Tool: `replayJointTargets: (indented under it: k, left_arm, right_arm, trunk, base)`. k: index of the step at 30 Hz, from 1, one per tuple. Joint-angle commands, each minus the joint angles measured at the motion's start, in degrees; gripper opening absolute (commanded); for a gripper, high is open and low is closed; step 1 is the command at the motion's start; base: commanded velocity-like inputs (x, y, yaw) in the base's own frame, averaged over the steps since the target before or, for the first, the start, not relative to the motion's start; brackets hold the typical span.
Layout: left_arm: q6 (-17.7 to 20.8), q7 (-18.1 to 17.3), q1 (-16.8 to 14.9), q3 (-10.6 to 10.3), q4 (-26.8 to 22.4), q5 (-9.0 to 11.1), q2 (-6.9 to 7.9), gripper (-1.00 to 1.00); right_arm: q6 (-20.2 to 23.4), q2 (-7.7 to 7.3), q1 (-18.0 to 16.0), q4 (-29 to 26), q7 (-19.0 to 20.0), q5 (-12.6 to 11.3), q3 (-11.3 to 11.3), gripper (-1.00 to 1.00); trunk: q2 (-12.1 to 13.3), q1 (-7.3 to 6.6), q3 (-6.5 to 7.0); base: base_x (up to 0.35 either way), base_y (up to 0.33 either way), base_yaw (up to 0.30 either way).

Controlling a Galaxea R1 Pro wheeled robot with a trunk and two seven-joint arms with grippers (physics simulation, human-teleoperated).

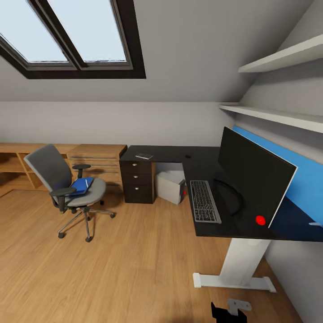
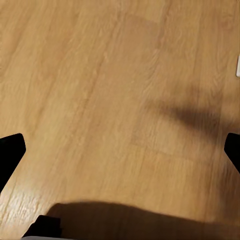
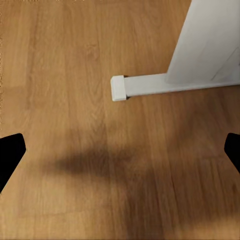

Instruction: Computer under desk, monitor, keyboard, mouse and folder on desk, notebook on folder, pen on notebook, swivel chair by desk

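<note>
An attic room with a sloped grey ceiling (image 1: 188, 54). A dark-framed skylight (image 1: 76, 36) sits at eleven o'clock and shows pale sky. Below it runs a low grey wall (image 1: 112, 123). The floor (image 1: 134, 269) is warm wood planks, with soft shadows across it. A light wooden drawer unit (image 1: 96, 161) stands against the wall at nine o'clock, joined to low open shelving (image 1: 13, 166). Two white wall shelves (image 1: 278, 89) hang at two o'clock, above a blue panel (image 1: 305, 179).

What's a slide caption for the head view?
Attic bedroom: monitor and keyboard on the black desk, blue folder on the swivel chair, computer underneath.
</note>
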Motion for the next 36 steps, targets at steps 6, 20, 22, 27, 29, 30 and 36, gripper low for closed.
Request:
replayJointTargets:
  k: [6,20,22,27,29,30,36]
  left_arm:
    - [-0.4,0.4,0.0,-0.5,0.0,0.4,0.32,1.00]
    - [-0.4,0.3,0.0,-0.5,0.0,0.3,0.52,1.00]
    - [-0.4,0.3,0.0,-0.5,0.0,0.2,0.52,1.00]
    - [-0.4,0.3,0.0,-0.5,0.0,0.2,0.52,1.00]
    - [-0.4,0.3,0.0,-0.6,0.0,0.2,0.52,1.00]
    - [-0.4,0.3,0.0,-0.6,0.0,0.2,0.52,1.00]
    - [-0.4,0.3,0.0,-0.6,0.0,0.2,0.52,1.00]
  right_arm:
    - [-0.5,0.32,0.0,0.0,0.0,-0.5,-0.2,1.00]
    - [-5.1,1.38,0.0,0.1,-0.2,-0.5,-0.4,1.00]
    - [-5.2,1.39,0.0,0.1,-0.2,-0.5,-0.4,1.00]
    - [-5.2,1.39,0.0,0.1,-0.3,-0.5,-0.4,1.00]
    - [-5.2,1.39,0.0,0.1,-0.3,-0.5,-0.4,1.00]
    - [-5.2,1.39,0.0,0.1,-0.3,-0.5,-0.4,1.00]
    - [-5.8,1.24,0.0,0.1,0.0,-0.1,-0.3,1.00]
  trunk:
    - [0.0,0.00,-0.06]
    - [0.0,0.00,-0.06]
    - [0.0,0.00,-0.06]
    - [0.0,0.00,-0.06]
    - [0.0,0.00,-0.06]
    - [0.0,0.00,-0.06]
    - [0.0,0.00,-0.06]
  base:
    - [0.000,0.008,0.030]
    - [0.000,0.262,0.037]
    - [0.026,0.252,0.003]
    - [0.127,0.261,0.082]
    - [0.173,0.277,0.051]
    - [0.173,0.279,0.036]
    - [0.148,0.285,0.011]
